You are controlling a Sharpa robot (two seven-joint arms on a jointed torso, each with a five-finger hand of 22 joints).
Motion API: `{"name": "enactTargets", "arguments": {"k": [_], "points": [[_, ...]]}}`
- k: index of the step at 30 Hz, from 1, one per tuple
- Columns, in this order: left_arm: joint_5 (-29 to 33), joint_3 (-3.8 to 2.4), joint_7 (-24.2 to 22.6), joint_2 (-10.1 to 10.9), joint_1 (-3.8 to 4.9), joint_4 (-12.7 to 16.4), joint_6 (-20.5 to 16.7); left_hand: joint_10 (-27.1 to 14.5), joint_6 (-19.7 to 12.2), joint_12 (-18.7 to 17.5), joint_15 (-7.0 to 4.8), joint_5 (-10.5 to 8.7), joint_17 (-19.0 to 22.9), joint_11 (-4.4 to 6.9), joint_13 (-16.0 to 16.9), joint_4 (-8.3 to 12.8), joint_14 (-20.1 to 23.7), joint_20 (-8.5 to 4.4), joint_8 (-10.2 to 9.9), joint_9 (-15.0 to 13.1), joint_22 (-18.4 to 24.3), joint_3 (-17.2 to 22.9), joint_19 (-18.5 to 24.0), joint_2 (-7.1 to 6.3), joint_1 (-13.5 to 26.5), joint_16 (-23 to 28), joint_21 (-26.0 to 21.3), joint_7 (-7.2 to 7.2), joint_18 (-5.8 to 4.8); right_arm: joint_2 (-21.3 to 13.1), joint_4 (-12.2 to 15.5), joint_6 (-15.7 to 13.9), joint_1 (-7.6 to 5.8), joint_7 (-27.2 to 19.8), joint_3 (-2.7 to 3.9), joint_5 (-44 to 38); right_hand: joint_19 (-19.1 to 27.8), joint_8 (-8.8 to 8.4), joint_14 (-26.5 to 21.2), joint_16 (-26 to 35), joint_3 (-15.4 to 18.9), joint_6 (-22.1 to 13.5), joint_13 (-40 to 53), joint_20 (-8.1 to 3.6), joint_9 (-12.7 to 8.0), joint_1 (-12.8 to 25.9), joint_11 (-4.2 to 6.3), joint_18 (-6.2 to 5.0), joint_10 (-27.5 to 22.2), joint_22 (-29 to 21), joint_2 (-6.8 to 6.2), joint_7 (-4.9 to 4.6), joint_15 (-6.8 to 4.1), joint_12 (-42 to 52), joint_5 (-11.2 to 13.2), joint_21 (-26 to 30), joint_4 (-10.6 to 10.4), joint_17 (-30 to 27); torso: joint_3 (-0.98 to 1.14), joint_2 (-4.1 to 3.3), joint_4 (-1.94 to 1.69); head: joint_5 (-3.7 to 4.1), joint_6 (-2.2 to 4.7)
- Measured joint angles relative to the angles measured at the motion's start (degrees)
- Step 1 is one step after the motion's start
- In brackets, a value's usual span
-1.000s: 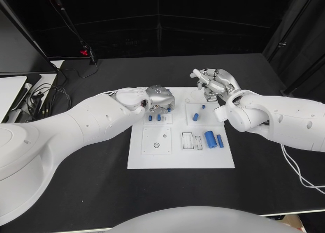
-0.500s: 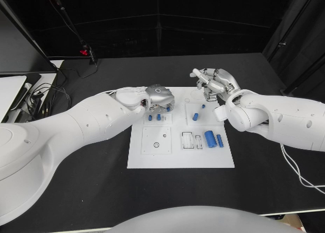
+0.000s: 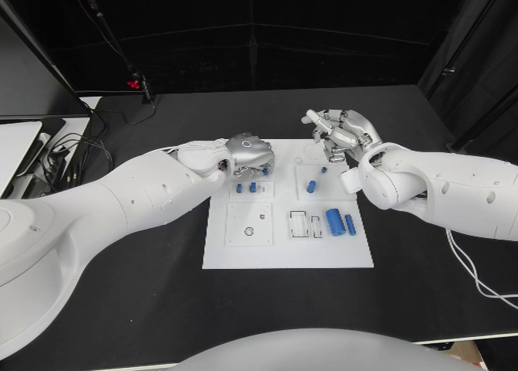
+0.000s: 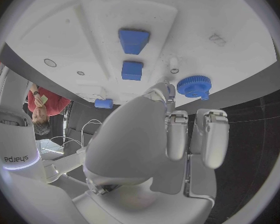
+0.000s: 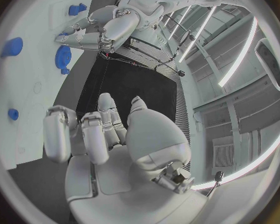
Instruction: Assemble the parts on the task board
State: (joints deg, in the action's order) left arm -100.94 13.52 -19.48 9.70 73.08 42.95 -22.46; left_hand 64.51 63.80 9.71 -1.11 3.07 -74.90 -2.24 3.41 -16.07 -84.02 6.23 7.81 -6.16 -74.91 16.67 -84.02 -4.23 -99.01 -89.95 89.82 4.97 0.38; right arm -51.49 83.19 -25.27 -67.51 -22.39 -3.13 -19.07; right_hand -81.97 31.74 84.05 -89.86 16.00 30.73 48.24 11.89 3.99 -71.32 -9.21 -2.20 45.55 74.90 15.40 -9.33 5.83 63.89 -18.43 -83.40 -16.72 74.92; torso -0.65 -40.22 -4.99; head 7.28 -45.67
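Since a second ago the left hand (image 3: 249,153) has drawn slightly toward the far left corner of the task board (image 3: 288,255), while the right hand (image 3: 342,135) has stayed put above the board's far right edge. From the head camera, two small blue blocks (image 3: 246,187) stand on the board just beside the left hand, a blue peg (image 3: 311,185) lies near the board's middle, and a larger blue cylinder (image 3: 336,221) with a thinner blue pin (image 3: 350,225) lies toward its right edge. The left hand's fingers curl downward; whether they pinch anything I cannot tell here. From the left wrist, the fingers (image 4: 176,137) lie close together, tips touching or just beside a blue gear (image 4: 193,86) on the board, the blocks beyond it. From the right wrist, that hand's fingers (image 5: 84,134) are curled in on nothing, above the tabletop just off the board. My worry: a shallow fingertip hold could let the gear slip or tilt, or nudge the nearby blocks.
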Motion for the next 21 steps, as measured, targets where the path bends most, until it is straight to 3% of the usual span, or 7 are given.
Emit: {"name": "enactTargets", "arguments": {"k": [4, 11, 16, 21], "points": [[-0.01, 0.0, -0.54, 0.76, 0.3, 1.23, -2.13, 0.39, 0.0, -0.22, 0.37, 0.0, 0.0, -0.2, 0.0, 0.0, 0.05, 0.0, -0.02, 0.0, 0.0, 0.0, 0.0, -0.04, 0.54, 0.0, 0.0, 0.0, 0.01, -0.05, -0.13, 0.04, 0.0, 0.07, 0.0, 0.02, 0.0, 0.0, 0.0, 0.0, 0.0, 0.0, 0.0, 0.0, -0.01, 0.0, 0.0, 0.01, 0.0, 0.0, 0.0, 0.0, 0.0, 0.0, 0.0, 0.0, 0.0, 0.0, 0.03, 0.04, -0.07, -0.15, 0.0], [-0.03, -0.03, -1.14, 2.94, 1.62, 4.54, -4.42, 0.39, 0.0, -0.63, 0.37, -0.01, 0.0, -0.2, 0.0, 0.0, 0.05, 0.0, -0.16, -0.08, 0.0, 0.0, 0.0, 0.05, 0.64, 0.0, 0.0, 0.0, 0.0, -0.22, -0.21, 0.13, 0.01, 0.22, -0.01, 0.04, 0.2, 0.0, 0.0, 0.0, 0.0, 0.0, -0.08, 0.2, -0.01, 0.0, 0.0, 0.01, 0.0, 0.0, 0.0, 0.0, 0.0, 0.0, 0.0, 0.26, 0.0, 0.0, 0.16, 0.1, -0.21, -0.4, 0.02], [-0.04, -0.04, -1.31, 4.99, 2.55, 6.98, -4.71, 0.39, 0.0, -1.3, 0.37, -0.01, 0.0, -0.2, 0.0, -0.17, 0.05, 0.0, -0.36, -0.08, 0.0, 0.17, 0.0, 0.08, 0.67, 0.0, 0.0, 0.0, 0.0, -0.42, -0.25, 0.18, 0.02, 0.37, -0.01, 0.05, 0.2, 0.0, 0.0, 0.0, 0.0, 0.0, -0.07, 0.2, 0.0, 0.0, 0.0, 0.0, 0.0, 0.0, 0.0, 0.0, 0.0, 0.0, 0.0, 0.26, 0.0, -0.01, 0.24, 0.14, -0.33, -0.6, 0.03], [-0.04, -0.04, -1.32, 7.13, 2.87, 8.69, -3.94, 0.39, -0.01, -1.34, 0.58, -0.01, 0.0, -0.2, 0.0, -0.17, -0.16, 0.0, -0.38, -0.06, 0.0, 0.17, 0.0, 0.01, 0.74, 0.0, 0.0, 0.0, 0.01, -0.52, -0.27, 0.22, 0.02, 0.5, -0.01, 0.05, 0.42, 0.0, 0.0, 0.0, 0.0, 0.0, -0.17, -0.01, 0.0, 0.0, 0.0, 0.01, 0.0, 0.0, 0.0, 0.0, 0.0, 0.0, 0.0, 0.26, 0.0, -0.01, 0.27, 0.16, -0.43, -0.82, 0.03]]}}
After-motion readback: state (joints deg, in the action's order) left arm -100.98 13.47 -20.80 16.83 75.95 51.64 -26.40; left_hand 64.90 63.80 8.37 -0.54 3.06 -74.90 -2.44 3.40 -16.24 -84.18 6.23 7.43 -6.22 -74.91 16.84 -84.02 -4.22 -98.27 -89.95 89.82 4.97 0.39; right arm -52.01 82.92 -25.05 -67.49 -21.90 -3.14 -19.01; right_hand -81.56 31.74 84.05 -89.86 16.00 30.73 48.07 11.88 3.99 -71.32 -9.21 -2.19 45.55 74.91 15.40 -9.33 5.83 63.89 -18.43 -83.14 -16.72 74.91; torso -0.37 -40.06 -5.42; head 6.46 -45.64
